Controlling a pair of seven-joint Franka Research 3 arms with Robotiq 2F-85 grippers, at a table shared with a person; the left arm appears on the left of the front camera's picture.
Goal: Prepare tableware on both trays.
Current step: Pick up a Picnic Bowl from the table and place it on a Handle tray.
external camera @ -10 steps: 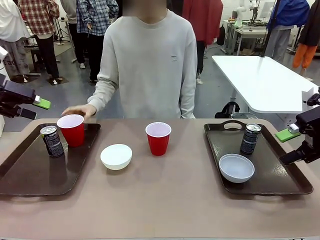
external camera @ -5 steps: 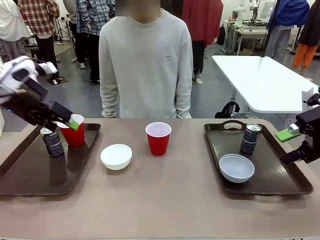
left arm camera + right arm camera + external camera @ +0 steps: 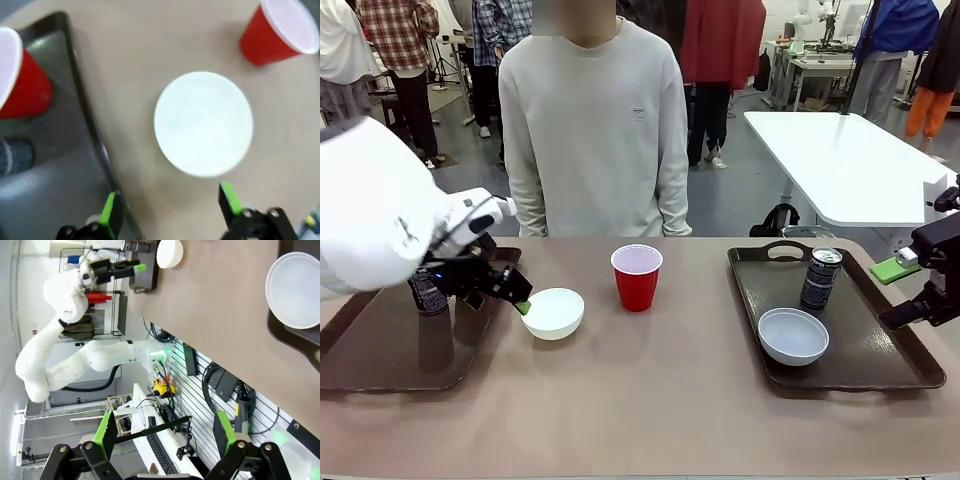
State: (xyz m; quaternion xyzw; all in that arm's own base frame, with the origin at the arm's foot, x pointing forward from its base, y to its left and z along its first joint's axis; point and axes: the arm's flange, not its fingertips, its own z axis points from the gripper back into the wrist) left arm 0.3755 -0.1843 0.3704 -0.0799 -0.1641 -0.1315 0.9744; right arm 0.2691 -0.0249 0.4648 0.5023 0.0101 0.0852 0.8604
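Hovering just left of the loose white bowl (image 3: 552,312), the left gripper (image 3: 167,207) gapes wide, empty, its arm (image 3: 370,230) half hiding the left can (image 3: 425,296). Far right of that bowl, print on the right can (image 3: 820,277) is unreadably small; the right gripper (image 3: 164,435) beyond stands wide, empty.

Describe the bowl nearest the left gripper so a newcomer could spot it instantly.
Start at the left tray. Just off its right rim, on the bare tabletop beside the middle red cup, sits a small white bowl. Unlike the other bowl, it lies on no tray.
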